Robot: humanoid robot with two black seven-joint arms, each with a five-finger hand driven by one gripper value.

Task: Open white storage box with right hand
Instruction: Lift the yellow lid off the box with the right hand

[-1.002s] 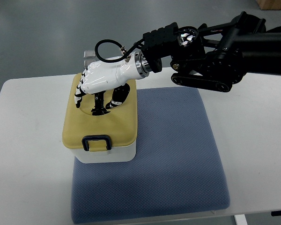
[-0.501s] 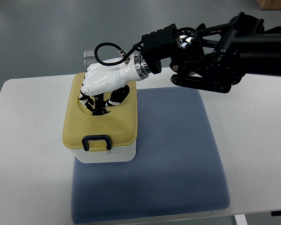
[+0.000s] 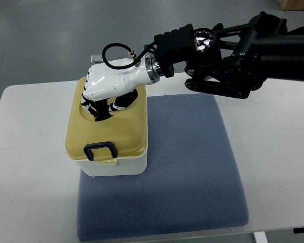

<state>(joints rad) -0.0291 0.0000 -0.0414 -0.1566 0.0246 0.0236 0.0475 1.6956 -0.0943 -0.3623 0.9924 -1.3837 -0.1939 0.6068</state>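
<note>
White storage box [image 3: 110,164] sat left of centre on your blue mat [image 3: 182,172]; your right hand [image 3: 109,85] curled, apparently gripping its yellow lid [image 3: 116,129].

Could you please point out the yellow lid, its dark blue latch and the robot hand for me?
Yellow plastic lid [image 3: 125,132], top view, flat top surface right of the recess.
Dark blue latch loop [image 3: 101,150], top view, front edge of lid.
White right robot hand [image 3: 107,84], top view, back of hand.
</note>
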